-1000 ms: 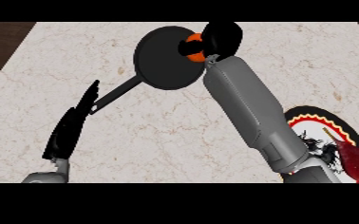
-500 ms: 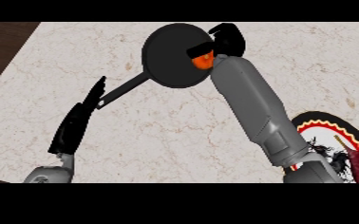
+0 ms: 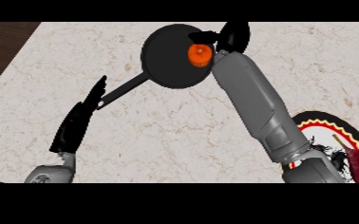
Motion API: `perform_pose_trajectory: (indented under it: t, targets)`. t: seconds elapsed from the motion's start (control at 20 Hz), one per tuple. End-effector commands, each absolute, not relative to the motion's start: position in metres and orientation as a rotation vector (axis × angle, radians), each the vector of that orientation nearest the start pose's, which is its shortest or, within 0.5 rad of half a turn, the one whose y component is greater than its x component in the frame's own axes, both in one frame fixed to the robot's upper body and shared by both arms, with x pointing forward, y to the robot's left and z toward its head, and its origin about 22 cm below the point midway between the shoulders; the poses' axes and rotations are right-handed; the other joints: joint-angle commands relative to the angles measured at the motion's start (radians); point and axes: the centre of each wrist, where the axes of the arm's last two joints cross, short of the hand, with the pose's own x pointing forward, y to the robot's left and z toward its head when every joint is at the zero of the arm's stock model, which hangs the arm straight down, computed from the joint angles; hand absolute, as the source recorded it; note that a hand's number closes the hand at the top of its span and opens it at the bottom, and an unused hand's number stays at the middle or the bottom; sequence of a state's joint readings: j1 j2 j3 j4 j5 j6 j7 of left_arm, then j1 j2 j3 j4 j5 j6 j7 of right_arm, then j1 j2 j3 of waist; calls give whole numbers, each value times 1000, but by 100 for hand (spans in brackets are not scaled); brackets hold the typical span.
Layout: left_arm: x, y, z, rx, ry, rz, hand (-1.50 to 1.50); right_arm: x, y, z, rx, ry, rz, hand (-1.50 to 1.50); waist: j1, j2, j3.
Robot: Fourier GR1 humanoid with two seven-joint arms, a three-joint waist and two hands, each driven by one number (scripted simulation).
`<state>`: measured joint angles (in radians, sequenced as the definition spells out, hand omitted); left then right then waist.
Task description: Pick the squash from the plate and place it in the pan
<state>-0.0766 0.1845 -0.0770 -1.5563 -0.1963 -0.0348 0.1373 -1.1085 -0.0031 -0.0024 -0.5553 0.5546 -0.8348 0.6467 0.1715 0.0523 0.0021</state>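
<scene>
Squash (image 3: 200,55) lies inside the pan (image 3: 172,57), at its 3 o'clock side, close to the rim; the right hand (image 3: 235,35) is just beside it, but whether its fingers clasp it I cannot tell; a hasty pull back could knock the squash over the rim onto the table (image 3: 175,133). Against half a second ago, the squash is more uncovered; the left hand (image 3: 77,123) rests open at 8 o'clock.

Orange squash (image 3: 200,55) in black pan (image 3: 168,61), right side.
</scene>
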Motion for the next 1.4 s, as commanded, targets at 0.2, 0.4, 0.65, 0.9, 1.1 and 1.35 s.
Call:
perform_pose_trajectory:
  t: [0.2,0.4,0.65,0.9,1.1,1.35]
  targets:
    - [251,255,17,279,-1436,-353,0,441,-91,95,-938,-1319,-470,-150,-40,-18,-1]
    - [251,256,15,267,-1419,-335,0,431,-104,72,-968,-1327,-547,-150,-84,-30,0]
    - [230,303,10,337,-1394,-275,0,409,-111,48,-958,-1409,-485,-150,-149,-52,-2]
    - [221,284,-1,361,-1367,-244,0,367,-124,13,-955,-1420,-449,-150,-190,-62,-3]
    - [219,289,8,368,-1380,-246,0,333,-133,6,-938,-1440,-420,-150,-197,-64,-3]
    - [206,293,4,330,-1354,-263,0,284,-164,11,-928,-1434,-419,-150,-192,-61,-3]
